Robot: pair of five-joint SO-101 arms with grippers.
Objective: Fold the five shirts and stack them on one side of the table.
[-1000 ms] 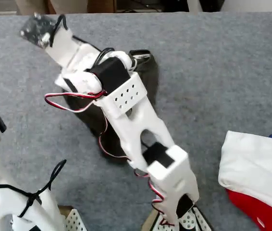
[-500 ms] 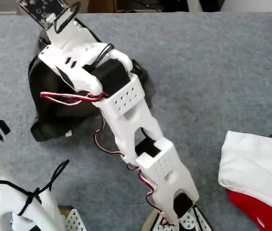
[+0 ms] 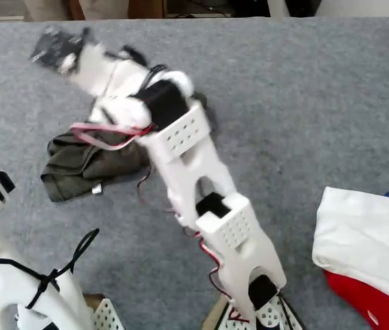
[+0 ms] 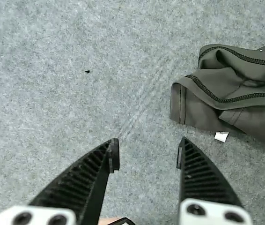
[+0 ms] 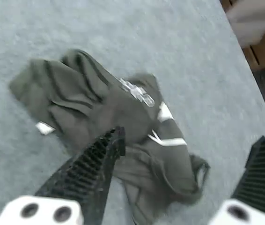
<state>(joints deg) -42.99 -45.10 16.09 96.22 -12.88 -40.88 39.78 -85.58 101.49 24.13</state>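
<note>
The crumpled dark olive-green fabric shirt (image 3: 88, 165) has dark hem stitching, white printed marks and a small white label (image 4: 221, 136). The felt tabletop (image 3: 304, 103) is mottled grey. One folded cloth shirt (image 3: 366, 234) is plain white, and another folded shirt (image 3: 356, 302) is plain red. The white plastic right arm (image 3: 208, 179) carries black motors and red, white and black wires. The left gripper (image 4: 148, 143) and right gripper (image 5: 192, 136) have ribbed black jaws.

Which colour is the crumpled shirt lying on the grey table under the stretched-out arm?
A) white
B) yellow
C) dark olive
C: the crumpled shirt under the arm is dark olive, while the white shirt lies folded off to the side on top of red fabric.
</note>
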